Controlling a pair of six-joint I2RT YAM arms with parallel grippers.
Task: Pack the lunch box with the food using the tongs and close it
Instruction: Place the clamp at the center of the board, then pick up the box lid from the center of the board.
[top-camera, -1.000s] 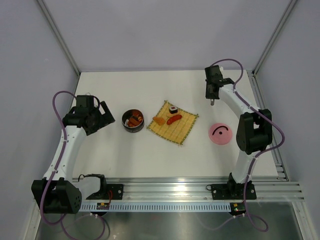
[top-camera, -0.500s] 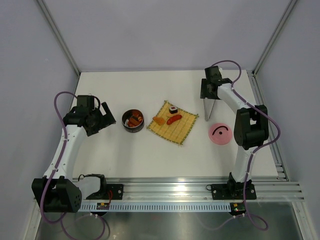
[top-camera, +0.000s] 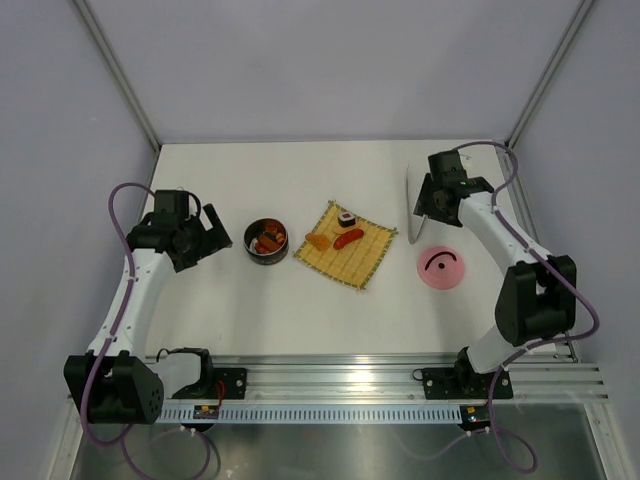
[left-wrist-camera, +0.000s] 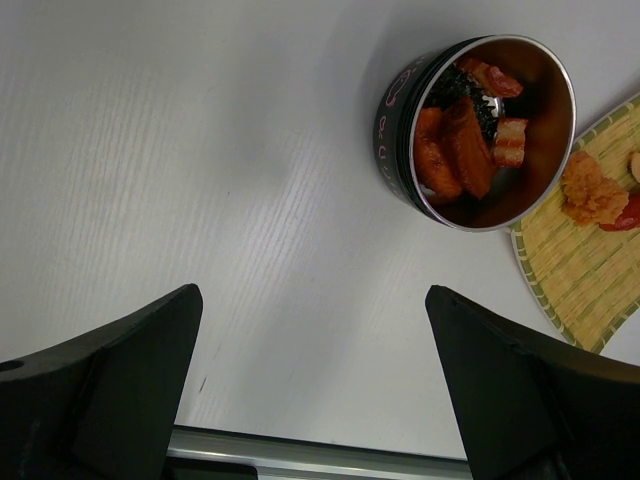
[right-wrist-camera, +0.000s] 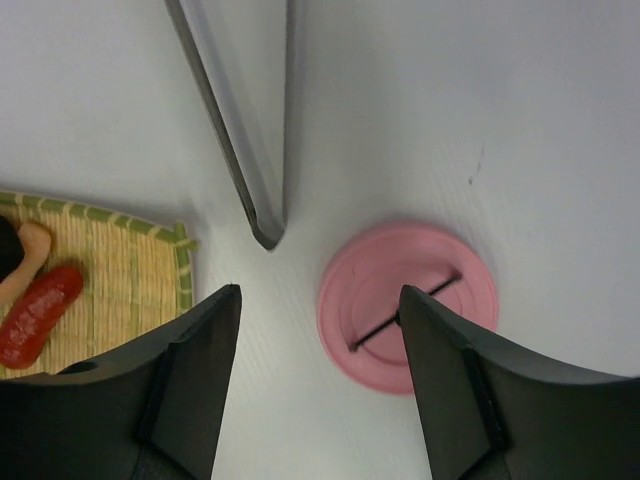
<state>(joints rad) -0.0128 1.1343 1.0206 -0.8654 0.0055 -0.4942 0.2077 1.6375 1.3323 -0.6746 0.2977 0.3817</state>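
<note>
The lunch box (top-camera: 267, 241) (left-wrist-camera: 482, 130), a round metal tin with a dark wall, stands open left of the mat and holds orange and red food pieces (left-wrist-camera: 460, 150). On the mat lie a sushi roll (top-camera: 347, 218), a red sausage (top-camera: 349, 238) (right-wrist-camera: 38, 314) and an orange chunk (top-camera: 318, 241) (left-wrist-camera: 590, 190). The tongs (top-camera: 411, 208) (right-wrist-camera: 240, 120) lie flat on the table, held by nothing. My right gripper (top-camera: 432, 212) (right-wrist-camera: 318, 292) hangs open just right of them, above the far edge of the pink lid (top-camera: 439, 268) (right-wrist-camera: 408, 305). My left gripper (top-camera: 213, 238) (left-wrist-camera: 311, 291) stands wide open and empty, left of the tin.
The square bamboo mat (top-camera: 350, 262) (right-wrist-camera: 100, 262) (left-wrist-camera: 585, 285) lies mid-table between the tin and the tongs. A metal rail (top-camera: 400, 380) runs along the near edge. Grey walls and corner posts close in the back and sides.
My right gripper has opened and let go of the tongs, which now lie on the table. The right arm has swung to the right, toward the pink lid. The left arm has barely moved.
</note>
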